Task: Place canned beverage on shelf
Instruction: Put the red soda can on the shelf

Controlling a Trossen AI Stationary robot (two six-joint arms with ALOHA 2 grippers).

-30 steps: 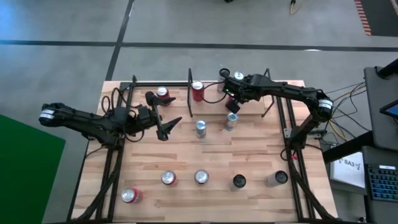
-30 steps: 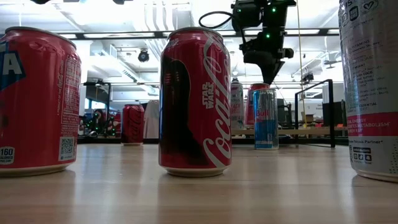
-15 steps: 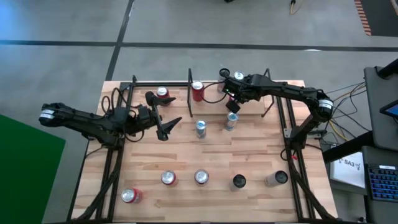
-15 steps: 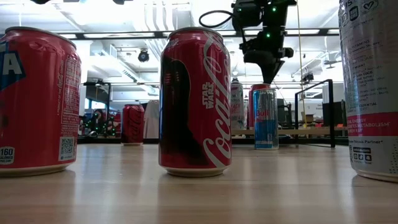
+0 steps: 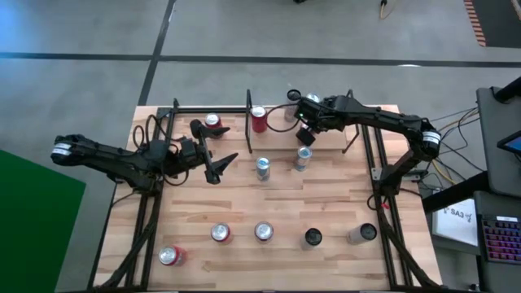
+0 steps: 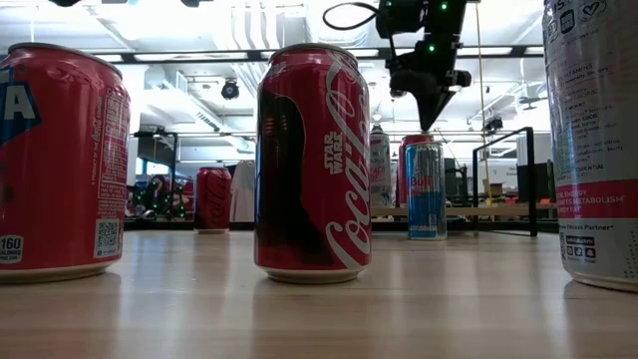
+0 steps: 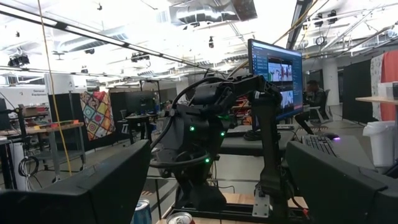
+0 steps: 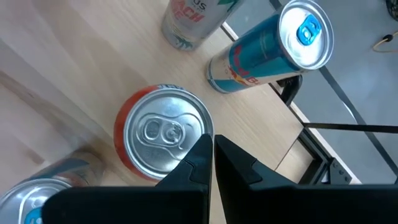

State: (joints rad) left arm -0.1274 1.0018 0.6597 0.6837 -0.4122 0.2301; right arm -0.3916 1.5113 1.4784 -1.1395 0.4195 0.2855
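Observation:
My right gripper [image 5: 304,135] [image 8: 211,149] is shut and hangs in the air at the far middle of the table, pointing steeply down and holding nothing. In the right wrist view its tips show over a red can [image 8: 165,134] [image 5: 259,119] that stands upright on the middle of the shelf. A blue can [image 8: 280,46] stands beside the shelf's rail [image 8: 323,126]. In the low view the gripper [image 6: 429,122] hangs above a blue can [image 6: 426,189]. My left gripper [image 5: 218,167] [image 7: 217,186] waits open at the table's left, empty.
Two blue cans [image 5: 263,167] [image 5: 302,157] stand mid-table, and another red can [image 5: 213,122] stands at the far left. Several cans stand in a row near the front edge, among them a red cola can [image 6: 314,165]. Bare planks lie between the rows.

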